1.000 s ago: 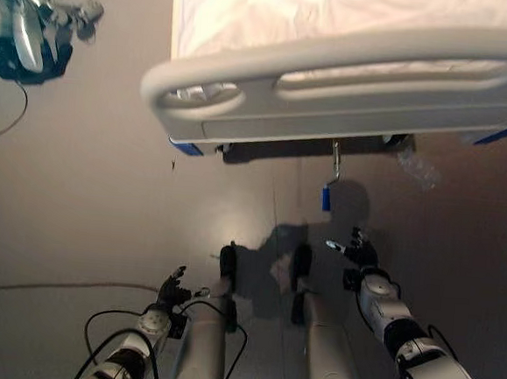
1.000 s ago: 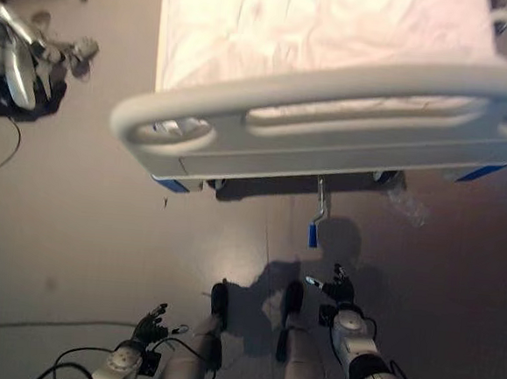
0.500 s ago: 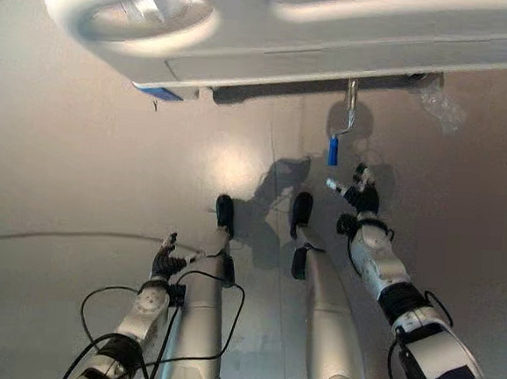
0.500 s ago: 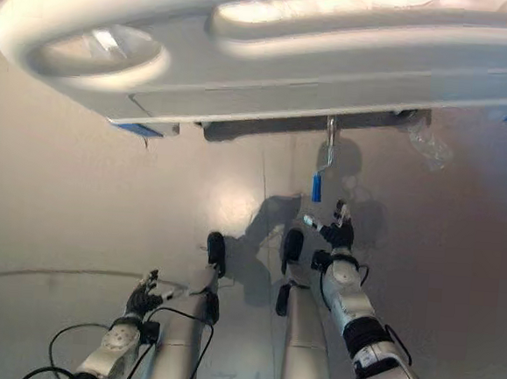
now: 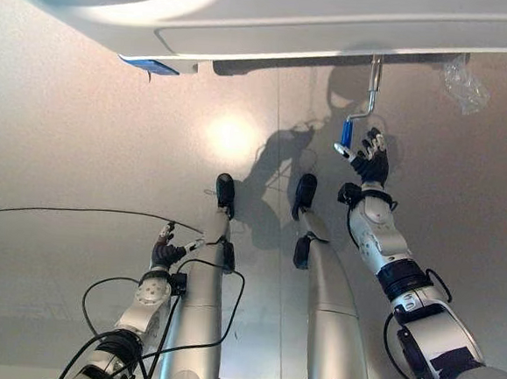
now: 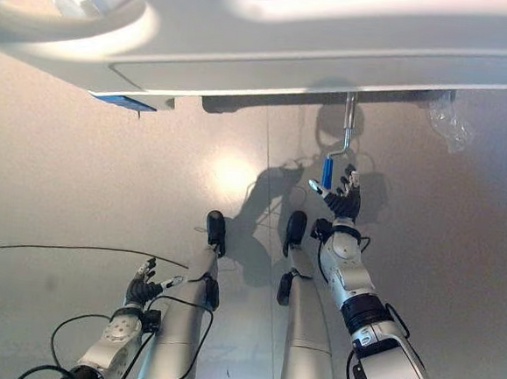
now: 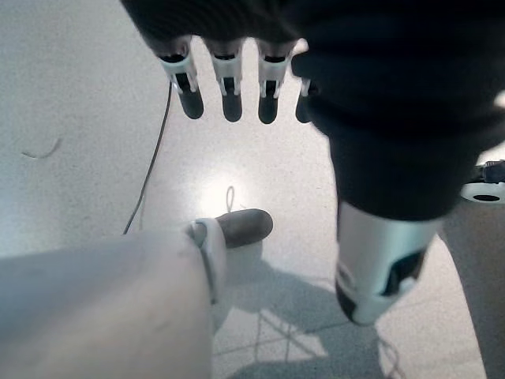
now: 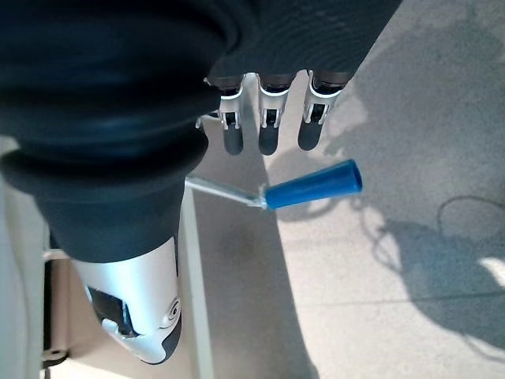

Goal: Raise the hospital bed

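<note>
Right hand (image 5: 372,159) raised beside the blue crank grip (image 5: 347,133), fingers spread and holding nothing.

Crank handle (image 6: 346,127) hanging from under the white footboard (image 5: 337,25) of the hospital bed, blue grip at its lower end, just beside the fingertips (image 8: 268,138); contact not clear. Left hand (image 6: 143,288) low, well away from the crank, beside the left leg, fingers relaxed and apart, empty.
</note>
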Robot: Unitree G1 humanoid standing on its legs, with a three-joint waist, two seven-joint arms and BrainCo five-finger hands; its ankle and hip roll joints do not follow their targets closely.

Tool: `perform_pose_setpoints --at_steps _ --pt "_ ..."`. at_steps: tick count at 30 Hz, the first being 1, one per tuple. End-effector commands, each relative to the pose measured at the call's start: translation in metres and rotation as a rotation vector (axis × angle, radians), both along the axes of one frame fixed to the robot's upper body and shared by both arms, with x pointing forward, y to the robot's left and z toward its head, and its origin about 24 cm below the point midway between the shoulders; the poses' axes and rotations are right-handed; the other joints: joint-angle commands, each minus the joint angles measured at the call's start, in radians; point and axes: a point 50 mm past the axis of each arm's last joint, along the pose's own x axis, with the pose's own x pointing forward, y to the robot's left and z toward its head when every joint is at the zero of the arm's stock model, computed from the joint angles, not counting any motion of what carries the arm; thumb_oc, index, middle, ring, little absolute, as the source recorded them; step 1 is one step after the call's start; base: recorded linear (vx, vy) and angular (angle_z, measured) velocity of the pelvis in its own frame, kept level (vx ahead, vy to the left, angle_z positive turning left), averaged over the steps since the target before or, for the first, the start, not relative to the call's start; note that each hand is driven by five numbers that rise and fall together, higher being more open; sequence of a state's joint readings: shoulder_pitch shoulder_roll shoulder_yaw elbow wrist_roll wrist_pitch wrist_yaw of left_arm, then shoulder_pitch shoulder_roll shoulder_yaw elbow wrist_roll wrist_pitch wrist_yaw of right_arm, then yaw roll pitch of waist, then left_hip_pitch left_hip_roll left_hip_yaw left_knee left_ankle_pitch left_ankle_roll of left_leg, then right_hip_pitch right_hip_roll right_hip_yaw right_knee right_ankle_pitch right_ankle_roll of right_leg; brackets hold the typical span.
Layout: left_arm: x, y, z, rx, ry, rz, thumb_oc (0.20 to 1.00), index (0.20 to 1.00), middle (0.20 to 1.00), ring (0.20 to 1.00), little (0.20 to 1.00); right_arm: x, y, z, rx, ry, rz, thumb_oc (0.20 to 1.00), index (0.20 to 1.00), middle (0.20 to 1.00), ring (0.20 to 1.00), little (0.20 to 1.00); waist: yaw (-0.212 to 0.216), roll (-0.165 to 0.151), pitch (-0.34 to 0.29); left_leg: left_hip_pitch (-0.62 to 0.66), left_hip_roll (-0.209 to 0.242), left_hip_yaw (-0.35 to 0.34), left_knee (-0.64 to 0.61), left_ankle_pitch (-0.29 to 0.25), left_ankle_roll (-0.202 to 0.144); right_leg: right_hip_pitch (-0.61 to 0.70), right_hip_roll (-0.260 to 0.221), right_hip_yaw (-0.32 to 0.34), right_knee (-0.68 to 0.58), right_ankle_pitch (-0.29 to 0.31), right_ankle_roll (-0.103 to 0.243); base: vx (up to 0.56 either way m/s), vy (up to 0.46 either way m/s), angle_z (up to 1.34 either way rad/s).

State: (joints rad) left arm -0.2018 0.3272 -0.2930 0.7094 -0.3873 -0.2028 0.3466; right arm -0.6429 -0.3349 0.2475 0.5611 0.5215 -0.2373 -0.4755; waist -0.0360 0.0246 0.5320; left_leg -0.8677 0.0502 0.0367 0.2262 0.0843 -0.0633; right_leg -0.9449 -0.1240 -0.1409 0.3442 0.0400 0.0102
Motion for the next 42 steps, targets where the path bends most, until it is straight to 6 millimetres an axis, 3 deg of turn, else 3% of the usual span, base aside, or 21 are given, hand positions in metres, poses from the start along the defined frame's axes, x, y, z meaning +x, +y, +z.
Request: perform_pose_setpoints --at_steps 1,2,4,5,6,7,16,24,36,42 --pt "-0.023 0.009 -0.012 -0.009 0.043 0.051 1.0 1.0 1.0 1.0 1.0 -0.008 -0.011 0.012 -0.032 -0.092 -0.028 1.0 1.0 1.0 1.0 1.0 0.013 -0.014 -0.012 -0.065 -0.025 -0.033 0.043 0.013 0.022 -0.02 -0.014 0.008 -0.043 0.1 0.091 0.0 0.0 0.0" --pt "-0.025 0.009 -0.012 -0.008 0.039 0.052 1.0 1.0 1.0 1.0 1.0 -0.007 -0.01 0.013 -0.031 -0.093 -0.023 1.0 1.0 1.0 1.0 1.0 0.016 -0.011 -0.012 -0.05 -0.022 -0.038 0.05 -0.02 0.017 -0.007 -0.009 0.014 -0.033 0.071 0.099 0.0 0.0 0.0" --pt "-0.023 0.01 -0.009 -0.008 0.024 0.053 1.0 1.0 1.0 1.0 1.0 -0.006 -0.01 0.016 -0.032 -0.102 -0.022 1.0 1.0 1.0 1.0 1.0 0.014 -0.013 -0.012 -0.077 -0.026 -0.032 0.047 0.011 0.022 -0.029 -0.013 0.012 -0.044 0.101 0.091 0.01 0.015 -0.01" --pt "-0.024 0.011 -0.01 -0.008 0.032 0.057 1.0 1.0 1.0 1.0 1.0 -0.005 -0.009 0.015 -0.038 -0.09 -0.014 1.0 1.0 1.0 1.0 1.0 0.018 -0.012 -0.012 -0.057 -0.023 -0.039 0.051 -0.022 0.018 -0.014 -0.009 0.017 -0.034 0.072 0.099 0.0 0.0 0.0" --pt "-0.023 0.011 -0.009 -0.008 0.025 0.057 1.0 1.0 1.0 1.0 1.0 -0.005 -0.009 0.017 -0.037 -0.097 -0.014 1.0 1.0 1.0 1.0 1.0 0.015 -0.014 -0.012 -0.081 -0.026 -0.033 0.048 0.01 0.023 -0.034 -0.014 0.013 -0.044 0.102 0.092 0.07 0.021 -0.01" --pt "-0.024 0.011 -0.01 -0.009 0.03 0.055 1.0 1.0 1.0 1.0 1.0 -0.002 -0.01 0.016 -0.042 -0.077 -0.013 1.0 1.0 1.0 1.0 1.0 0.022 -0.011 -0.012 -0.064 -0.023 -0.037 0.055 -0.024 0.018 -0.02 -0.012 0.016 -0.032 0.072 0.1 0.0 0.0 0.0" --pt "-0.025 0.01 -0.009 -0.023 0.022 0.048 1.0 1.0 1.0 1.0 1.0 0.018 -0.016 0.024 -0.086 -0.006 -0.012 1.0 1.0 1.0 1.0 1.0 0.04 -0.007 -0.012 -0.085 -0.028 -0.038 0.067 -0.029 0.022 -0.035 -0.016 0.01 -0.03 0.075 0.1 0.01 0.013 0.0" --pt "-0.03 0.017 -0.008 -0.019 0.02 0.032 1.0 1.0 1.0 1.0 1.0 0.039 -0.035 0.024 -0.164 0.158 -0.055 1.0 1.0 1.0 1.0 1.0 0.076 0.011 -0.012 -0.114 -0.035 -0.047 0.088 -0.037 0.023 -0.049 -0.021 0.002 -0.019 0.069 0.099 0.0 0.0 0.0" --pt "-0.015 0.001 0.017 -0.04 -0.108 -0.052 1.0 1.0 1.0 1.0 1.0 0.041 -0.051 0.012 -0.207 0.296 -0.097 1.0 1.0 1.0 1.0 1.0 0.104 0.038 -0.012 -0.143 -0.047 -0.048 0.117 -0.052 0.027 -0.068 -0.03 -0.007 0.006 0.054 0.099 0.01 0.018 0.03" --pt "-0.016 -0.002 0.018 -0.039 -0.113 -0.071 1.0 1.0 1.0 1.0 1.0 0.042 -0.063 0.021 -0.209 0.296 -0.139 1.0 1.0 1.0 1.0 1.0 0.116 0.054 -0.012 -0.149 -0.049 -0.048 0.118 -0.053 0.028 -0.076 -0.034 -0.006 0.01 0.051 0.101 0.0 0.0 0.0"
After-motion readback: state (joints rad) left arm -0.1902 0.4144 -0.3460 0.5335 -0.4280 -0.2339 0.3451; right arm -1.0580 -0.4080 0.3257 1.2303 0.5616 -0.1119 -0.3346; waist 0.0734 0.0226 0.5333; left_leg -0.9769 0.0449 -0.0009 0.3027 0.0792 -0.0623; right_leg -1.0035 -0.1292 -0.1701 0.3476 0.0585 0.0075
